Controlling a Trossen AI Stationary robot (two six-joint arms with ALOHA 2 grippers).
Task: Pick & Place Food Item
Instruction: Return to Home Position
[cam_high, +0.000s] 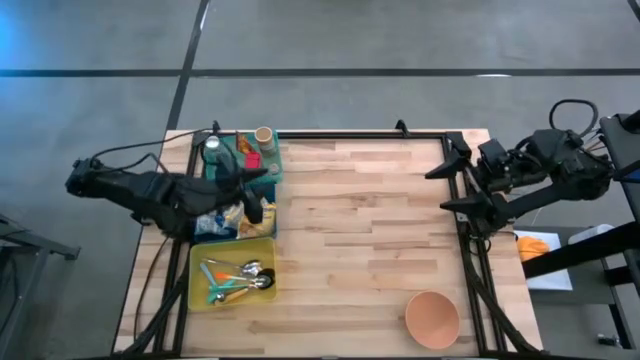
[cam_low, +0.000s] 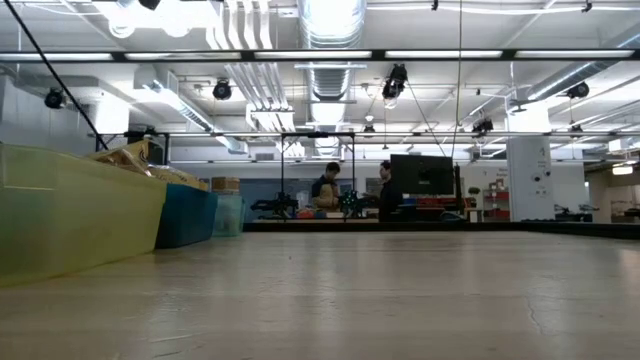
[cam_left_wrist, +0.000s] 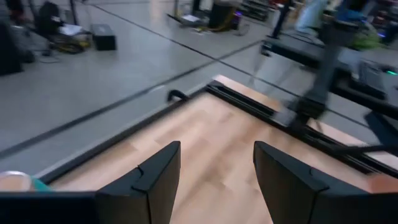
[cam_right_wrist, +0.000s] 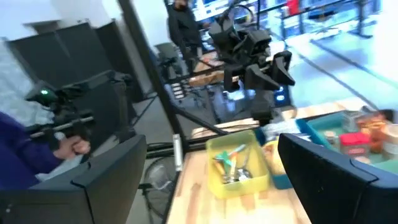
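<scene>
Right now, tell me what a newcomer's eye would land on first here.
The yellow bin at the left edge of the table, full of bright utensils, stands out first. The peach bowl sits alone near the opposite corner. The left claw is open near the dark blue bin, and the right claw is open at the right edge.

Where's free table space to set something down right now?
Free: the wide bare middle of the table, between the dark blue bin and the right hand; also the strip between yellow bin and pink bowl. Crowded: left edge, those bins plus the light blue bin in a row, left hand over them.
</scene>
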